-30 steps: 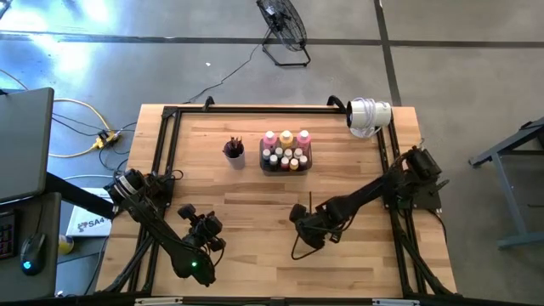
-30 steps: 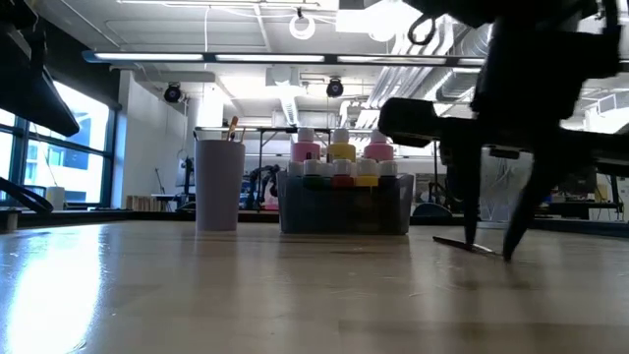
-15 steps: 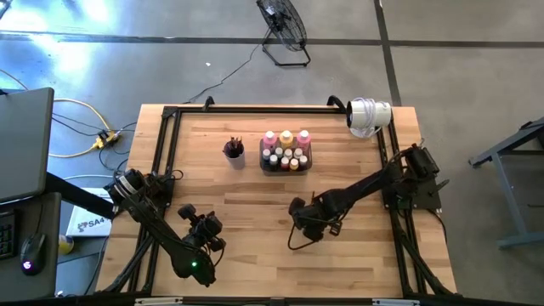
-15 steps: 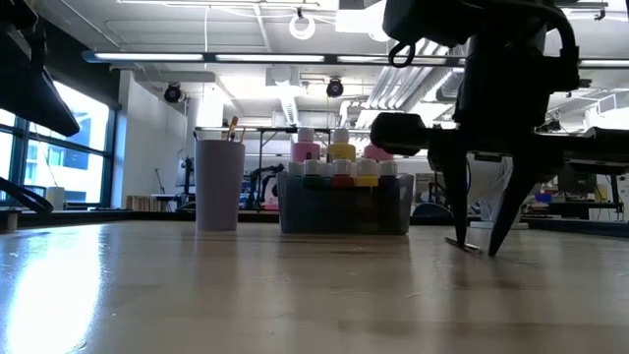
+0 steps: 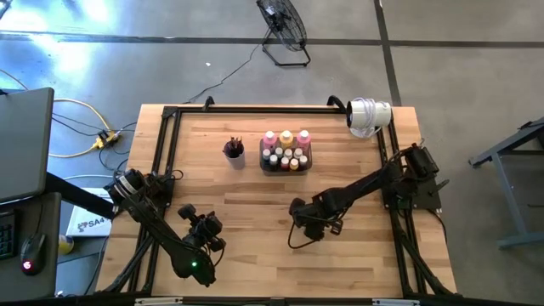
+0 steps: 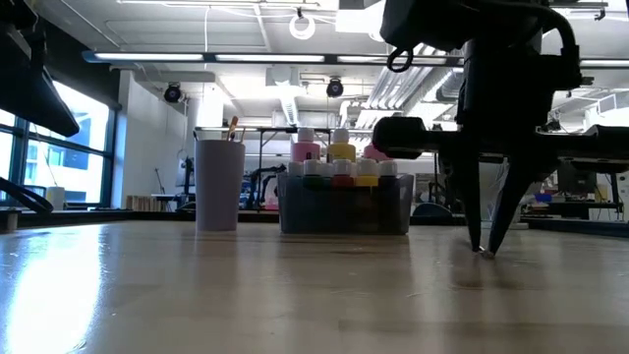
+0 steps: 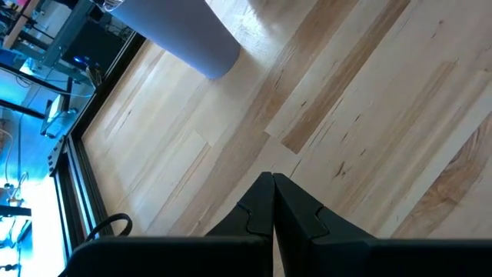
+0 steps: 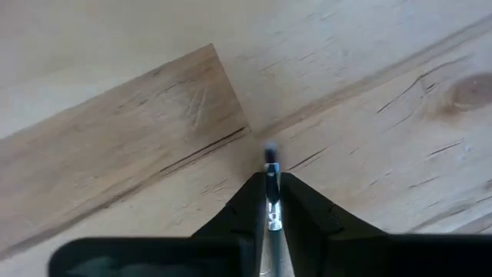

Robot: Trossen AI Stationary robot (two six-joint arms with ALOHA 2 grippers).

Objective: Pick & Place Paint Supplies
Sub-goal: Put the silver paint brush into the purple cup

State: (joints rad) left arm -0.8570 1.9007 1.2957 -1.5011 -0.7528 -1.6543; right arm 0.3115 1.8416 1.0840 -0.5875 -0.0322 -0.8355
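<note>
- The left hand waits low over the near left part of the pale wooden tabletop, its fingers pressed together on nothing (the left wrist view shows them meeting tip to tip).
- Farther back, left of centre, stands the small purple cup with dark-handled brushes already upright in it.
- Just beside it on the right sits the dark grey rectangular tray, holding the taller pink and yellow-orange paint bottles at the back and tiny white-capped ones in front.
- The step in hand looks like the pick-up of one loose brush: the right hand is down at the tabletop, right of centre and well apart from cup and tray.
- In the right wrist view a thin dark-handled paintbrush with a silver ferrule lies between the two fingers, which have closed in against it; the hand appears to be gripping it (the tip pokes out just past the fingertips).
- The brush lies flat on the wood, so the next move calls for a clean lift without letting it pivot, then a carry left and back toward the purple cup.
</note>
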